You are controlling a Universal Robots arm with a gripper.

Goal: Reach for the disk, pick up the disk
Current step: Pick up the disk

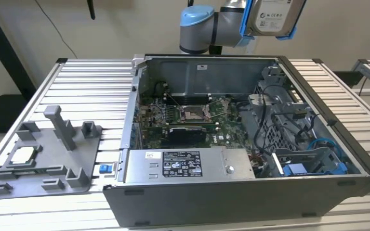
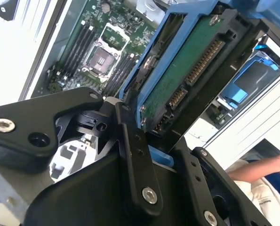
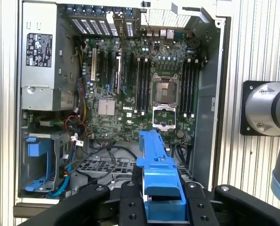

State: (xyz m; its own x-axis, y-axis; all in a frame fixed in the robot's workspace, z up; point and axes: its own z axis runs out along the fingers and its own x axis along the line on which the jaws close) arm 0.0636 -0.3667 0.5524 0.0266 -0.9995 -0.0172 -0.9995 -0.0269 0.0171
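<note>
Fingers (image 2: 144,141) clamped on the disk (image 1: 273,17) by its blue bracket, so we've got it held clear above the open computer case (image 1: 339,144), long axis running straight out from the fingers.

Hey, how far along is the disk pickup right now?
The reach and the pickup both look done: the end effector is clamped on the disk, which hangs in its blue bracket high above the open computer case. Nothing of the pickup appears left.

Disk (image 1: 272,17) (blue-framed) held aloft.
</note>
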